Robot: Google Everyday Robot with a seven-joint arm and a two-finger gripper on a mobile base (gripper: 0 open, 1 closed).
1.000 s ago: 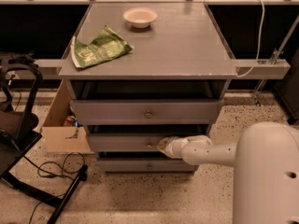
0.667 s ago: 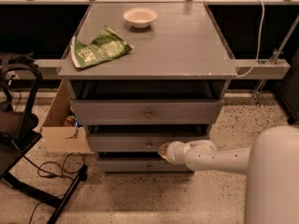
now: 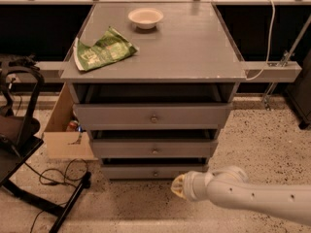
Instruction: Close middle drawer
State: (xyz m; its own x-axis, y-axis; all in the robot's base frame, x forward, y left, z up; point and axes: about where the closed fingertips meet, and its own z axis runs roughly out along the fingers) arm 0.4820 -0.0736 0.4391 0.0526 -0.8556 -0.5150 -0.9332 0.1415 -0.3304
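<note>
The grey cabinet (image 3: 155, 57) has three drawers. The middle drawer (image 3: 121, 148) has a plain grey front and a small round knob (image 3: 154, 151). Its front sits a little behind the top drawer's front, with a dark gap above it. My gripper (image 3: 178, 186) is at the end of the white arm (image 3: 243, 193). It hangs in front of the drawers, to the right of the middle knob. It is clear of the cabinet and touches nothing.
A white bowl (image 3: 145, 17) and a green bag (image 3: 103, 50) lie on the cabinet top. The top drawer (image 3: 116, 115) stands out slightly. A cardboard box (image 3: 65, 130) sits at the left. A black stand (image 3: 19, 130) and cables (image 3: 53, 171) are on the floor at the left.
My gripper was up against the middle drawer's front beside its knob. It has since drawn back and up, away from the cabinet.
</note>
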